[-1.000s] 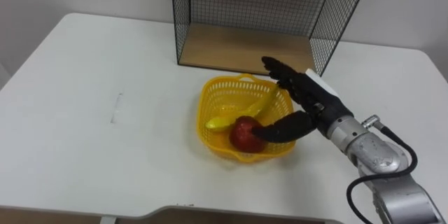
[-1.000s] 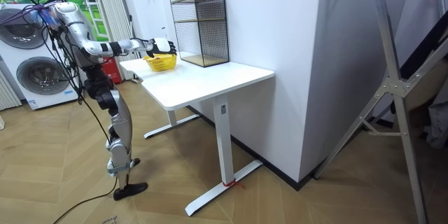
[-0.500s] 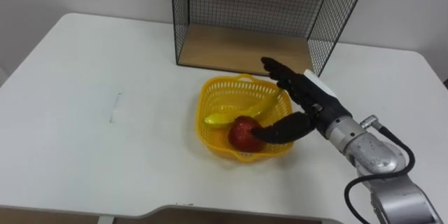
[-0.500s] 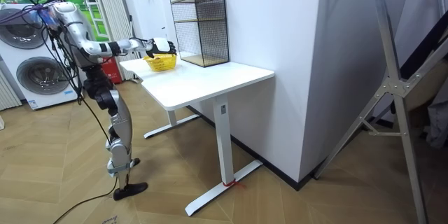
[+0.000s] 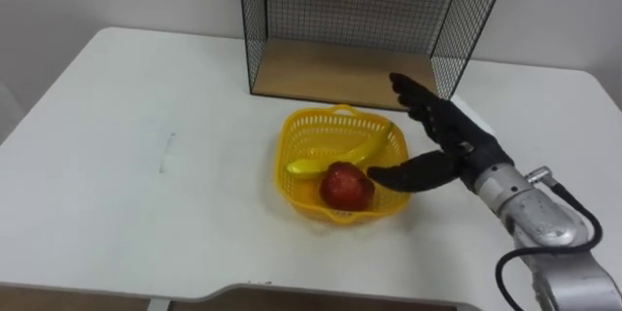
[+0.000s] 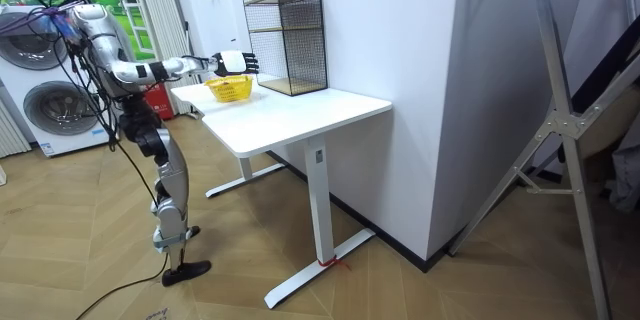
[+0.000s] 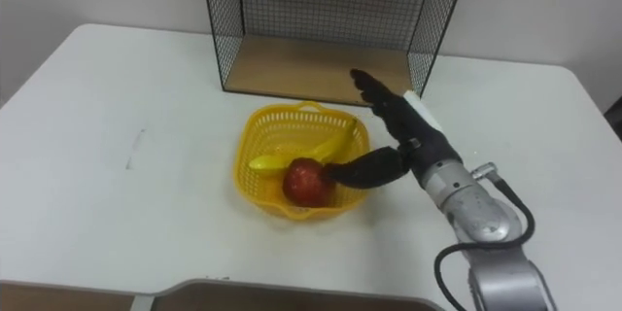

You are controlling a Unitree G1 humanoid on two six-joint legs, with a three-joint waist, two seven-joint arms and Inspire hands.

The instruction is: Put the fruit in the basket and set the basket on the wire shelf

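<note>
Yellow plastic basket (image 5: 309,128) with lattice walls stands on the white bench (image 5: 126,107), just in front of the black wire shelf (image 5: 255,29), which has a wooden bottom board. Inside the basket lie a round red apple (image 5: 345,185) and a yellow banana (image 5: 335,158). The apple is at the front and the banana is just behind it.

The robot's black right hand (image 5: 455,144) comes in from the right and is at the right side of the basket. Its fingers (image 5: 420,105) are straight and spread, pointing toward the right front corner of the shelf. The thumb (image 5: 408,173) reaches to the left over the basket's right rim, with its tip just beside the apple. The hand holds nothing. Whether the thumb touches the rim or the apple, I cannot tell.

In the room view the robot stands upright at the front of the bench, on the room view's left. Its right arm is stretched out over the bench, and the hand shows above the basket. Behind the robot stands a white washing machine (image 6: 60,110).
</note>
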